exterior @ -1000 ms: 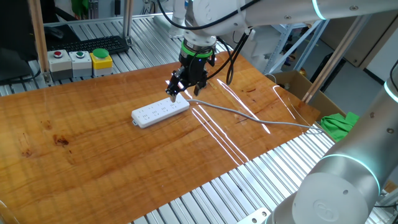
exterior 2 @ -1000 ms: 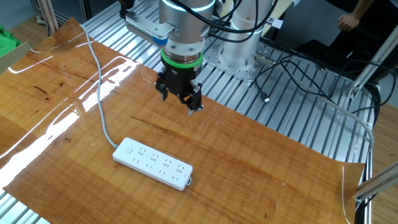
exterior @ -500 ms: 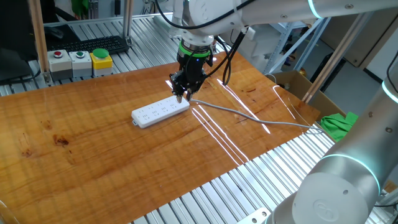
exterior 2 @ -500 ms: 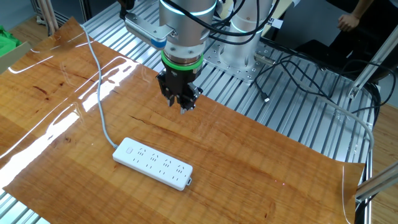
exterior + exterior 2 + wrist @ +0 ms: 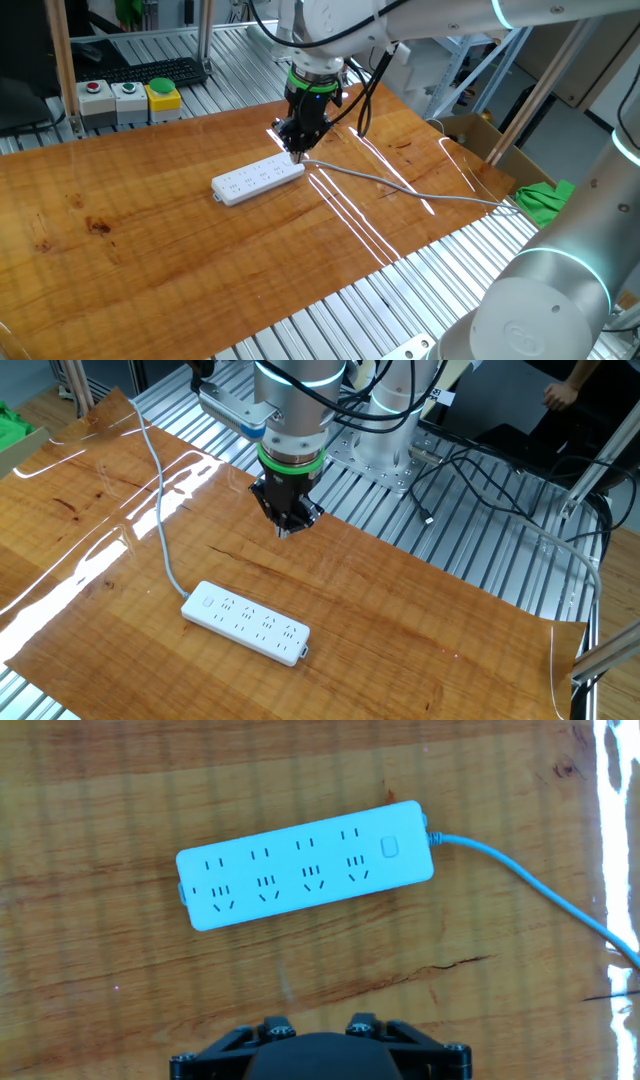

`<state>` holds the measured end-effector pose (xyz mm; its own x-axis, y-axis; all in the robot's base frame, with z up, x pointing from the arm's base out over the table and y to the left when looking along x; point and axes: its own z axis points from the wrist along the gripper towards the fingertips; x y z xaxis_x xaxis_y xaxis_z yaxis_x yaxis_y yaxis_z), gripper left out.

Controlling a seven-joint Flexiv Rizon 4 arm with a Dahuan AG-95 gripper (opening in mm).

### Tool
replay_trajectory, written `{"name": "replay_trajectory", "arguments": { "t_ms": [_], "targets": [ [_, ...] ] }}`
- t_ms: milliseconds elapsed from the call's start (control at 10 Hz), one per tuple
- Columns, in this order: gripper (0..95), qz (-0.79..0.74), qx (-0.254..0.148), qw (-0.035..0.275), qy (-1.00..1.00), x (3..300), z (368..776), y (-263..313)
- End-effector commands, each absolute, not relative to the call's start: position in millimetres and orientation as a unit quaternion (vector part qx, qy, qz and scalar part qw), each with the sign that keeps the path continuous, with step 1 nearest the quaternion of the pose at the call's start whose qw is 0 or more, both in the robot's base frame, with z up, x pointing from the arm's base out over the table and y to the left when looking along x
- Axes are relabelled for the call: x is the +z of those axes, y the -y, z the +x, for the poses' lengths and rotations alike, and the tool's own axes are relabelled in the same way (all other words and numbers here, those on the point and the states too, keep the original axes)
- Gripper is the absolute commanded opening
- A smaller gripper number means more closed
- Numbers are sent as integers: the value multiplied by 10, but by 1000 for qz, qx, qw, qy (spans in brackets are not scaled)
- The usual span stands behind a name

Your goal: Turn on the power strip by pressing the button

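The white power strip [image 5: 258, 180] lies flat on the wooden table [image 5: 150, 250], its grey cable [image 5: 400, 188] running off to the right. In the other fixed view the strip [image 5: 245, 622] lies near the front edge, with its button [image 5: 207, 600] at the cable end. The hand view shows the strip [image 5: 305, 865] from above, with the square button [image 5: 389, 847] at its right end. My gripper [image 5: 300, 155] hangs beside the strip, on the robot base's side, clear of it. Its fingers meet in one point [image 5: 283, 533] and hold nothing. Only the gripper's dark body [image 5: 315, 1055] shows in the hand view.
A control box with red, green and yellow buttons [image 5: 130, 98] and a keyboard [image 5: 150, 72] stand at the back left. A cardboard box [image 5: 470, 130] and green cloth [image 5: 545, 200] lie off the table's right. A second arm's grey base [image 5: 540, 300] stands front right. Loose cables [image 5: 480, 470] lie behind.
The fingers were spread a second ago and have closed to a single point. The hand has turned slightly and stayed beside the strip.
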<state>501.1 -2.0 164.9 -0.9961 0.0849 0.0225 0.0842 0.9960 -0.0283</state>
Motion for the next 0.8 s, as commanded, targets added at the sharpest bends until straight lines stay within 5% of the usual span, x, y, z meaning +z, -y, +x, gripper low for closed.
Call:
{"name": "replay_trajectory", "arguments": {
  "t_ms": [100,800],
  "targets": [
    [0,-33,14,13,999,1623,5039,65],
    [0,-16,8,23,1000,1375,5598,341]
  ]
}}
